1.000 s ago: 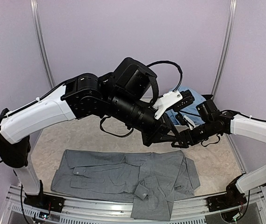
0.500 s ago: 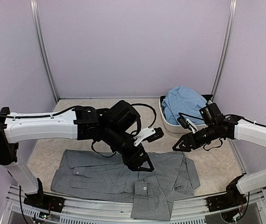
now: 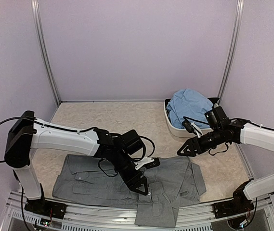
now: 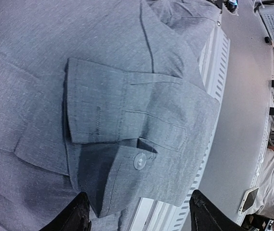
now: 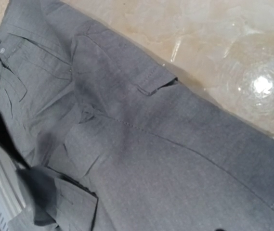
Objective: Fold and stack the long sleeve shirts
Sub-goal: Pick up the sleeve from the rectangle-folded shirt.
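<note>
Basin (image 3: pixel 175 129) holds light blue shirt (image 3: pixel 189 107) beyond spread grey shirt (image 3: pixel 88 180).

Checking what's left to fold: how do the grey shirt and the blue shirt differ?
Pose: the grey shirt lies spread out, the blue shirt is bunched up. Place: the grey shirt is on the table, the blue shirt in the white basin. Both are soft cloth.

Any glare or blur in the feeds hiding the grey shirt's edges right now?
Right wrist view: bright glare on the bare table, off the grey shirt; dark blurred shape lower left. Left wrist view: sharp, cuff button clear, shadow beside it. Top view: even light, no glare.
</note>
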Controlling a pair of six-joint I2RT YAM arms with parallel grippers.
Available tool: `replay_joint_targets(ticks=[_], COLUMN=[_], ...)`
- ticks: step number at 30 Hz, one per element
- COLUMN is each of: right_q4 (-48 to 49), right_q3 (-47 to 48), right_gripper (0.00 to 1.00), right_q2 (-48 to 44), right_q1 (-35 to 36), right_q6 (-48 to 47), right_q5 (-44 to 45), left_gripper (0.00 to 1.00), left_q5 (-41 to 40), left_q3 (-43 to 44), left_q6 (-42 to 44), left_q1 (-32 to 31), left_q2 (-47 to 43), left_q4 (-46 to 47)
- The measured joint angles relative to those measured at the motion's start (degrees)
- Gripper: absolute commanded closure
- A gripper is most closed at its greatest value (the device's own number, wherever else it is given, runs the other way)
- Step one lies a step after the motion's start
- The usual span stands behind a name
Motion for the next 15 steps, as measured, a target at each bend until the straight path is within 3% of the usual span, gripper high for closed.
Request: replay_joint_targets(ticks=[10, 15], right_q4=[0.55, 0.79], right_q3=[-0.55, -0.81], right_gripper=[0.37, 0.37], right_q2=[0.07, 0.15], right_q1=[0.00, 0.00], right_q6=[0.00, 0.00], right_q5=[-0.31, -0.48], left_gripper=[0.46, 0.60], left_q5=[0.44, 1.09], left_q3=[-0.70, -1.18], left_q6=[-0.33, -0.24], left_q1=[2.49, 2.45], left_q2=[2.84, 3.76], left_q4=[2.25, 2.29])
